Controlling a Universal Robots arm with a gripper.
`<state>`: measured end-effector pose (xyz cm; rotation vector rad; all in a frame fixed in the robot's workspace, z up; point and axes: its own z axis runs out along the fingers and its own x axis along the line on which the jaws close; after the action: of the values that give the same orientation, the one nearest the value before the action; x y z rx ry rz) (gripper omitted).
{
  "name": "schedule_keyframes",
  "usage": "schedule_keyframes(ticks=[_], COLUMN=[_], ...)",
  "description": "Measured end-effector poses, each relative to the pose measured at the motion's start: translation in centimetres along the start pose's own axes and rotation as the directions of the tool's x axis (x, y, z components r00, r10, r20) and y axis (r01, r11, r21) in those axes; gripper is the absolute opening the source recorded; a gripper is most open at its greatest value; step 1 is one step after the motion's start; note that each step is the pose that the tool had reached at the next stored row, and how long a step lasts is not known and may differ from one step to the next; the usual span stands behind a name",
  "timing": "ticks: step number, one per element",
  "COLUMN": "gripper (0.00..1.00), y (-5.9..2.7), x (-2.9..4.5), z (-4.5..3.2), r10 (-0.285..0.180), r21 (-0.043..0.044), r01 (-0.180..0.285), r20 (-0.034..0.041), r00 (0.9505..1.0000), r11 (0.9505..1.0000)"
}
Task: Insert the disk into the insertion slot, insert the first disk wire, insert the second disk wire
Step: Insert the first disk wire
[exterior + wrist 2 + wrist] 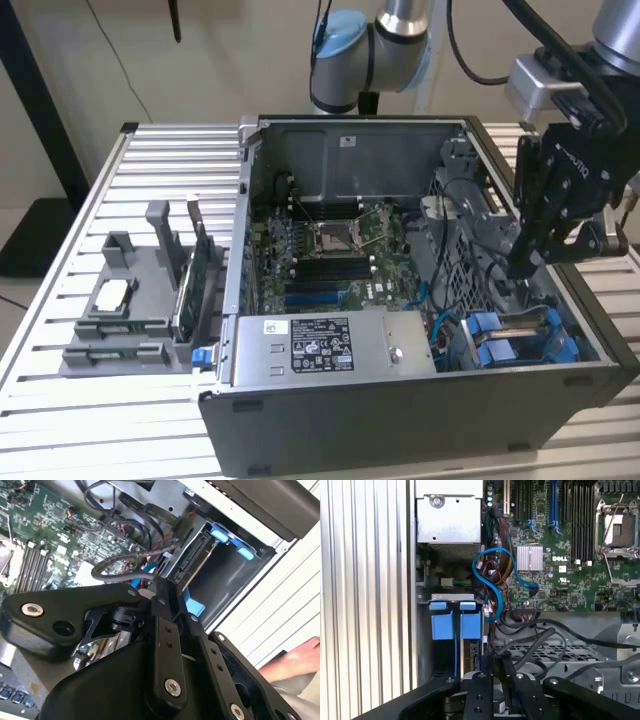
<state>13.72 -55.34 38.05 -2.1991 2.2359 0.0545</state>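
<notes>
My gripper [160, 586], fingers pinched shut, hangs beside the seated disk [192, 556]; I judge the wire step needs careful plug alignment.

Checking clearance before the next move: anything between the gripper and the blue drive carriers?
Yes. Black cables cross the perforated cage right in front of the gripper, and a blue cable loops down beside the blue carriers. The carriers' own handles look uncovered.
</notes>
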Motion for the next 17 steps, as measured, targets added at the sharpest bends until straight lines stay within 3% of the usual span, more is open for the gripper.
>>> schedule_keyframes(ticks=[5, 11, 17], gripper=[0.19, 0.19, 0.19], y=[-0.40, -1.19, -1.60], x=[0.83, 1.95, 2.21], z=[0.17, 0.23, 0.63], r10=[0.000, 0.000, 0.000], r21=[0.0002, -0.0019, -0.0021], r01=[0.000, 0.000, 0.000], r20=[-0.0076, -0.0093, -0.0100], r00=[1.0000, 1.0000, 1.0000], r11=[1.0000, 1.0000, 1.0000])
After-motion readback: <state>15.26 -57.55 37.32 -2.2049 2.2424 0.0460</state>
